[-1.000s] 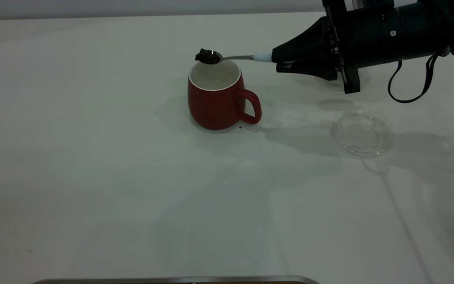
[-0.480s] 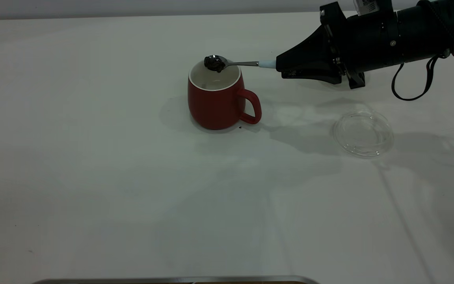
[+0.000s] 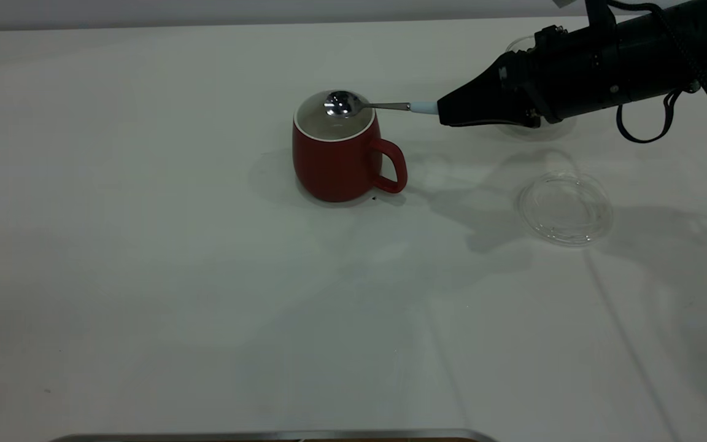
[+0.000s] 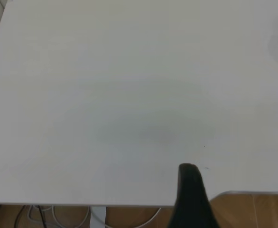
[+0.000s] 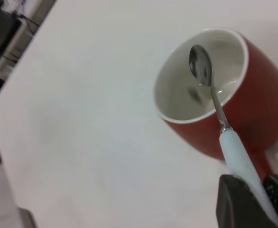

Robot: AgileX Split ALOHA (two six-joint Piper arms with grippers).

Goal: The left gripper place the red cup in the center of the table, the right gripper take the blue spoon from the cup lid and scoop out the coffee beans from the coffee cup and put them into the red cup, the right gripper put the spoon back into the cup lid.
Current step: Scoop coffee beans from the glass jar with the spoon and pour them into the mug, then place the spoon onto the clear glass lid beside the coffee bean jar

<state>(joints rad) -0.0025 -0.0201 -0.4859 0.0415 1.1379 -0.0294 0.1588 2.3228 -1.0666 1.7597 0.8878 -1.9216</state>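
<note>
The red cup (image 3: 336, 156) stands mid-table. The right gripper (image 3: 452, 113), pinching the blue spoon (image 3: 384, 106), holds its bowl, turned over and empty, above the cup mouth. Remaining: return the spoon to the cup lid (image 3: 565, 209), near right.

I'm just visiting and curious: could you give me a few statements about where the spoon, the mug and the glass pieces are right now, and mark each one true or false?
1. The right gripper holds the blue spoon by its pale handle. True.
2. The spoon's bowl is heaped with coffee beans. False: the bowl looks bare and shiny, held over the mouth of the red cup.
3. The cup lid lies flat on the table, apart from the red cup. True.
4. The red cup lies on its side. False: it stands upright.
5. The spoon rests on the cup lid. False: the lid holds nothing.
</note>
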